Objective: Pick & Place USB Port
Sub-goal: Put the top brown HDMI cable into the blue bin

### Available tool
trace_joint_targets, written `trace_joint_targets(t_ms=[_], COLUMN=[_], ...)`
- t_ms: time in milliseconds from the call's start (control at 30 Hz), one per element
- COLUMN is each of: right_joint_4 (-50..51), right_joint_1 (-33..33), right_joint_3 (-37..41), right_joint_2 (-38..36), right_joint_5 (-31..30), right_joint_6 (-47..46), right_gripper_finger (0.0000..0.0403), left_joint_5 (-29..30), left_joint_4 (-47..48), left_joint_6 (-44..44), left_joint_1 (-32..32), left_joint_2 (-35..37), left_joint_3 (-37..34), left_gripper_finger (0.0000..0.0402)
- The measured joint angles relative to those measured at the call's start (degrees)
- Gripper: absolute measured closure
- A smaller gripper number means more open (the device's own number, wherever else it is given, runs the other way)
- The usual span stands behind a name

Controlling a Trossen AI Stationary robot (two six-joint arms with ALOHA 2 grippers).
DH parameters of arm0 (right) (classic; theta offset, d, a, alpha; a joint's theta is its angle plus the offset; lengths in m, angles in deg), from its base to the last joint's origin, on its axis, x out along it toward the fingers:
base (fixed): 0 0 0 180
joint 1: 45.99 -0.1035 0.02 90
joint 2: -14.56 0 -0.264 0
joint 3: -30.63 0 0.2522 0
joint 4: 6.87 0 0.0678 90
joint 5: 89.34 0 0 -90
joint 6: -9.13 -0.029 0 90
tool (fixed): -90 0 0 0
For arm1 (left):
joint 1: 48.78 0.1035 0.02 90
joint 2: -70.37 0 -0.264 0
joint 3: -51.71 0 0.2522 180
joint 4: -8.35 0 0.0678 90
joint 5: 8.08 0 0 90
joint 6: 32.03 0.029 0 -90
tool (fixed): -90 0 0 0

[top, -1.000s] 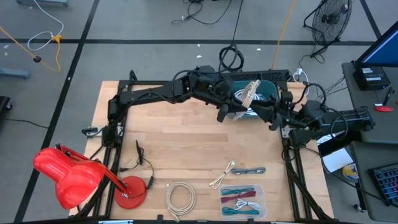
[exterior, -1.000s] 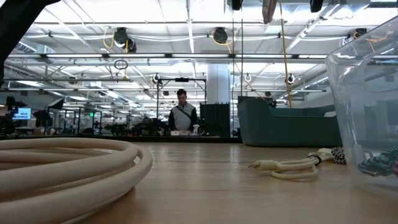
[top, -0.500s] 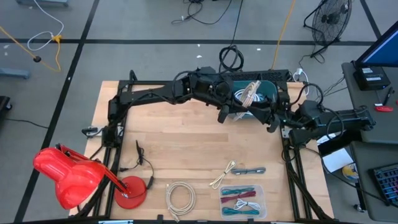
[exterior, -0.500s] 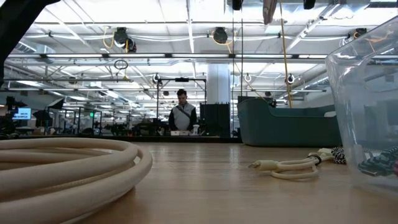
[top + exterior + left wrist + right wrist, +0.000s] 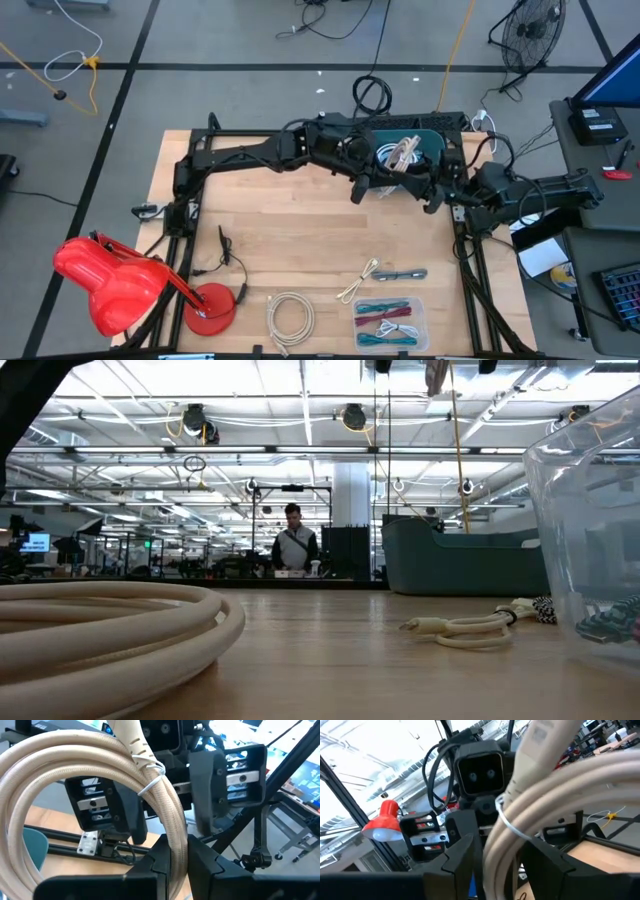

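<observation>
Between both hands (image 5: 172,862) (image 5: 497,855); coiled cable (image 5: 401,152)

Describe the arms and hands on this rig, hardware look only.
Both arms are matte black, jointed links with black cables running along them. Left hand and right hand each have two flat, dark, wedge-shaped fingers. The facing hand carriage shows boxy black housings with small silver screwed plates.

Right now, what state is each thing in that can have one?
Beige coiled cable bundle: lifted above the teal bin, gripped by the left end effector.
Left end effector: shut on the bundle.
Right end effector: closing around the bundle.
Teal plastic bin: open-topped.
Clear plastic box: holds coloured cables.
White coiled cable: lying loose on the table.
</observation>
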Motion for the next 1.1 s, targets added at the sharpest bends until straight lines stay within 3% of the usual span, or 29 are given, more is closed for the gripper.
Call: trace_joint_targets(t_ms=[467,633,867,1100], right_joint_4=[0.1,0.1,0.2,0.3], right_joint_1=[0.0,0.0,0.0,0.0], right_joint_3=[0.0,0.0,0.0,0.0], right_joint_2=[0.1,0.1,0.1,0.0], right_joint_5=[1.5,1.5,1.7,1.8], right_joint_6=[-0.7,-0.7,0.0,-0.8], right_gripper_finger=[0.0366,0.0363,0.0369,0.0370], left_joint_5=[-0.2,-1.2,-2.0,-3.6], left_joint_4=[1.2,1.4,2.3,3.1], left_joint_6=[0.7,0.4,-1.3,-1.0], left_joint_1=[0.0,0.0,0.1,0.0], left_joint_2=[0.0,0.0,0.0,0.0], left_joint_3=[0.0,0.0,0.0,0.0], left_gripper_finger=[0.0366,0.0365,0.0324,0.0340])
